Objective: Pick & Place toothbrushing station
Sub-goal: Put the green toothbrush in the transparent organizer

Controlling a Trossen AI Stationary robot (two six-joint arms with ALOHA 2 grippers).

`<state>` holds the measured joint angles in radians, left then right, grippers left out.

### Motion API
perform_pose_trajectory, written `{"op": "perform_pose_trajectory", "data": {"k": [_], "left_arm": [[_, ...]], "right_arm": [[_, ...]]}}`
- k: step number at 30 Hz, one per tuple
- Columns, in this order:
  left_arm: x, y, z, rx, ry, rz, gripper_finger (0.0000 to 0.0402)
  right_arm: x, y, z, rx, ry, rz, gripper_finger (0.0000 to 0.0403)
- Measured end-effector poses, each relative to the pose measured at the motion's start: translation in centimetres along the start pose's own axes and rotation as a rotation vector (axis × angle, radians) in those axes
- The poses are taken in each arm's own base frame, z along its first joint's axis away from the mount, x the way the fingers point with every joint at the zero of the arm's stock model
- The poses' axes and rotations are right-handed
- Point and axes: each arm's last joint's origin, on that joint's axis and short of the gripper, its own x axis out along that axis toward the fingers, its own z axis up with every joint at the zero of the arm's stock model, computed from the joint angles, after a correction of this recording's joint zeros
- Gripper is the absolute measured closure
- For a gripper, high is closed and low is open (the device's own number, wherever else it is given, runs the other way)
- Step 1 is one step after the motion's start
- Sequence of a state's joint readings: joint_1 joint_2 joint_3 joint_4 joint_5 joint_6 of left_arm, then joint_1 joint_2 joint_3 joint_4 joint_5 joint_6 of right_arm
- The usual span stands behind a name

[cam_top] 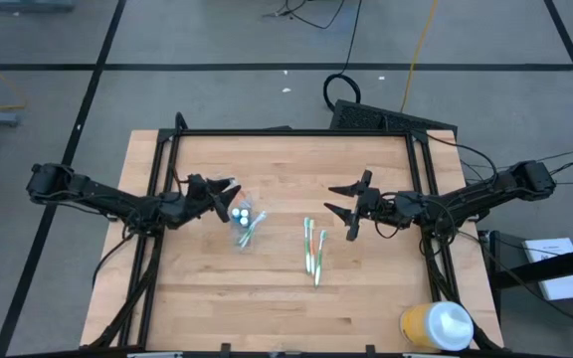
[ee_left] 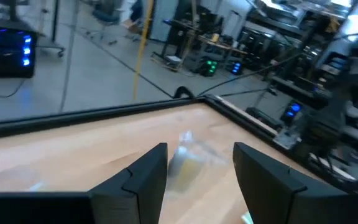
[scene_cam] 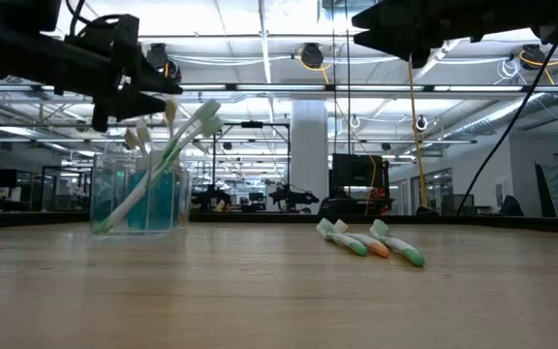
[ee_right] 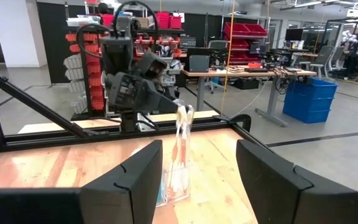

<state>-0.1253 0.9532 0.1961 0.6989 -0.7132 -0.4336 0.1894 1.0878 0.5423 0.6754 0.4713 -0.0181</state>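
Observation:
A small clear plastic cup (cam_top: 245,221) stands upright on its base left of the table's middle. It holds several green and white toothbrushes (scene_cam: 168,145), which lean on its rim, and three blue white-capped tubes (cam_top: 239,212). Three more toothbrushes (cam_top: 314,249) lie flat on the table to its right; they also show in the low view (scene_cam: 371,242). My left gripper (cam_top: 229,196) is open and empty, above and just left of the cup. My right gripper (cam_top: 330,199) is open and empty, raised right of the loose toothbrushes, facing the cup (ee_right: 178,158).
A big yellow container with a white lid (cam_top: 436,326) stands at the table's near right corner. A black frame rail (cam_top: 286,132) runs along the table's far edge and down both sides. Bare wood lies between the cup and the loose toothbrushes.

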Motion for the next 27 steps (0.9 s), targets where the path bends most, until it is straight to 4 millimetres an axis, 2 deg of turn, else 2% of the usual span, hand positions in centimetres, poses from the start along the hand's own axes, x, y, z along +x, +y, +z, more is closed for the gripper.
{"op": "perform_pose_trajectory", "data": {"k": [3,8,14,17,21,27], "left_arm": [[0.2,-0.6,0.7,0.028,-0.012,-0.023,0.0211],[0.4,-1.8,1.9,0.106,-0.032,-0.039,0.0211],[0.8,-3.5,3.6,0.198,-0.017,0.063,0.0211],[0.9,-4.2,4.6,0.248,0.008,0.131,0.0211],[0.9,-5.1,5.7,0.278,0.032,0.139,0.0211],[0.8,-5.3,5.9,0.303,0.047,0.137,0.0211]], "right_arm": [[0.0,0.0,-0.1,-0.003,0.007,0.008,0.0206],[0.0,0.4,-0.3,0.047,0.026,0.117,0.0206],[0.5,0.8,-1.8,0.109,0.121,0.13,0.0206],[1.6,1.3,-3.0,0.142,0.241,0.109,0.0206],[3.9,2.4,-3.6,0.154,0.476,0.019,0.0206],[6.1,3.5,-5.3,0.228,0.801,-0.172,0.0206]]}}
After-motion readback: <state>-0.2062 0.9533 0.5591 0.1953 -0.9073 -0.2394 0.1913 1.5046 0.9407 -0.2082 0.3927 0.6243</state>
